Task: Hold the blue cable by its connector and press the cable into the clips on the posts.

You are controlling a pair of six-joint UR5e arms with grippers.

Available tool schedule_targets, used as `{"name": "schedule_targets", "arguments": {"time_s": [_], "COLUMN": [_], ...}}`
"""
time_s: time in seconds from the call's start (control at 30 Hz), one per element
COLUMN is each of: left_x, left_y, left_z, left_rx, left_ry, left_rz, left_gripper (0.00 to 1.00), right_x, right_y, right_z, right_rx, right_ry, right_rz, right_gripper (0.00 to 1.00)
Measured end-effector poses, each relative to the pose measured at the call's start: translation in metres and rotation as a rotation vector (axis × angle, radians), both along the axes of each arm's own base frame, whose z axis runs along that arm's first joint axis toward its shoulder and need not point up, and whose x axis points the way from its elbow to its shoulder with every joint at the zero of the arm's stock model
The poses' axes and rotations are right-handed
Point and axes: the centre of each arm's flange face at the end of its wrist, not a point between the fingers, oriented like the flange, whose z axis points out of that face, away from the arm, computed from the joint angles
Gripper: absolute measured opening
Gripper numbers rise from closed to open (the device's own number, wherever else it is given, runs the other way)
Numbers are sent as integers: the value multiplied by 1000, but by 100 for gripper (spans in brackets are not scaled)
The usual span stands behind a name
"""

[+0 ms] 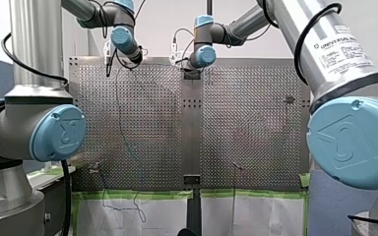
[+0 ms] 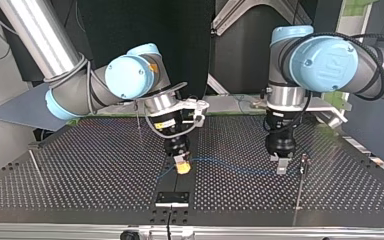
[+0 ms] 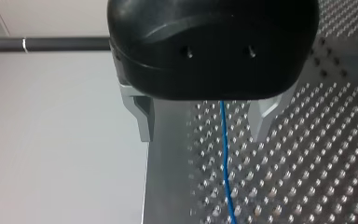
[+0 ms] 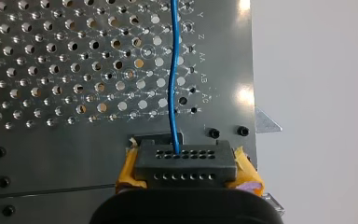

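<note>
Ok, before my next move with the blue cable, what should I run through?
1. Right gripper shut on the connector: ok, yellow pads clamp both its sides.
2. Blue cable leaves the connector without a kink: ok.
3. Left gripper astride the cable: ok, its fingers are open and the cable passes between them, touching neither.
4. Cable seated at the post beside the left gripper: cannot tell, any clip there is too small to see.
5. Cable run between the two grippers free of snags over the table: ok in the top view.
</note>
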Motion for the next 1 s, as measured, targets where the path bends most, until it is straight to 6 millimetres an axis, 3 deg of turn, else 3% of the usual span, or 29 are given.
{"name": "schedule_targets", "arguments": {"time_s": [0.7,1.0], "left_x": [68,77], "left_y": [-12,-14], "left_z": [-26,-38], "left_rx": [14,18], "left_ry": [66,83], "left_rz": [72,74], "left_gripper": [100,100], "right_x": [1,2], "right_y": [1,3], "right_z": [0,0], "right_rx": [-2,-2], "right_ry": [4,6], "right_rz": [3,6], "right_gripper": [0,0]}}
